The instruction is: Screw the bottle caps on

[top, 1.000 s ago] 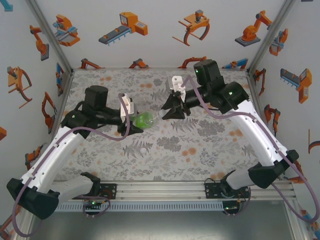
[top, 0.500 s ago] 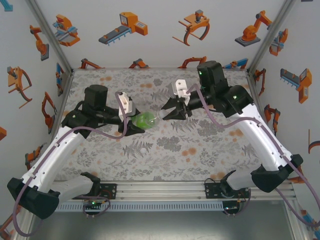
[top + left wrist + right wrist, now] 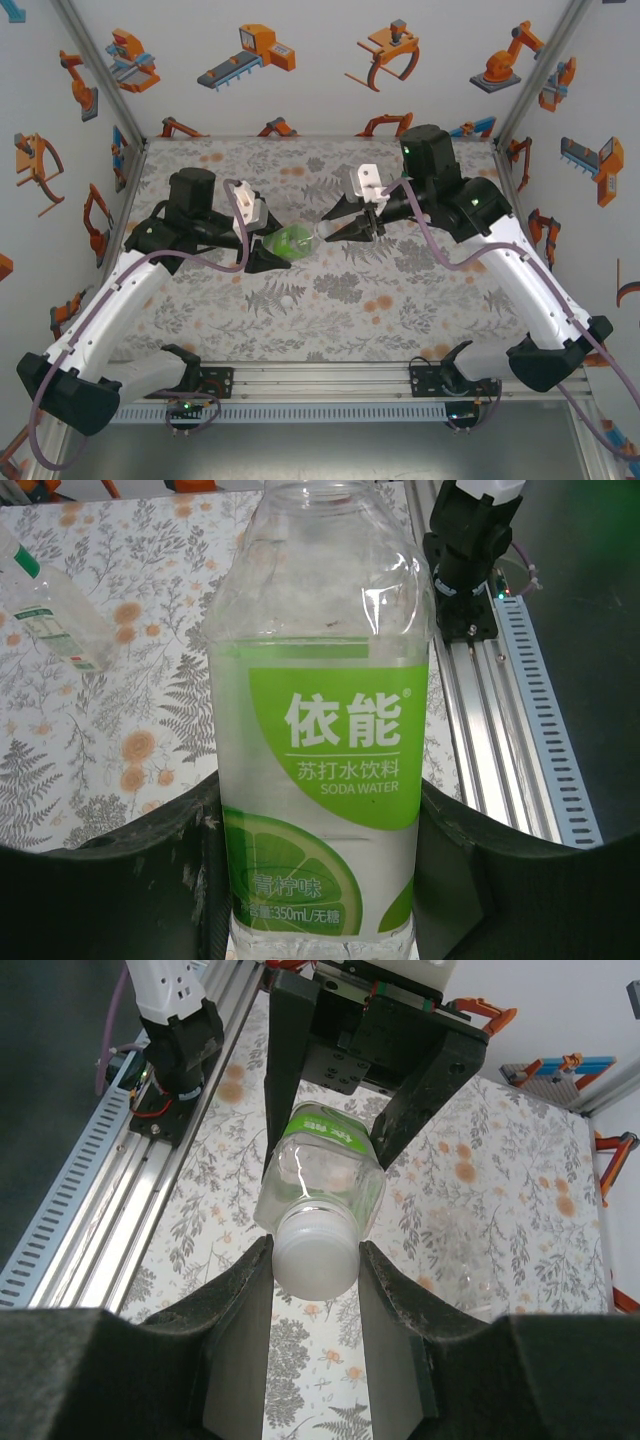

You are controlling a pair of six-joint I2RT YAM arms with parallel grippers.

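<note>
- The green-labelled bottle (image 3: pixel 320 760) hangs sideways above the table (image 3: pixel 420 290). It looks empty, so probably light, thin-walled, easy to dent and slippery; its labelled middle seems the best hold.
- The left gripper (image 3: pixel 268 245) clamps that middle.
- The right gripper (image 3: pixel 316 1260) pinches the white cap (image 3: pixel 312 1240) at the neck.
- Two bottles counted, the second bottle (image 3: pixel 55 615) lying on the table.
- Two caps counted, including a loose cap (image 3: pixel 288 298).

light: we see bright, even, diffuse light from above; shadows faint on the floral tabletop (image 3: pixel 400 300) | glare: white streaks on the soda-water bottle (image 3: pixel 318 1175); its white cap (image 3: pixel 315 1255) nearly washed out | focus: we find the left gripper fingers (image 3: pixel 110 890) soft; top view sharp
</note>
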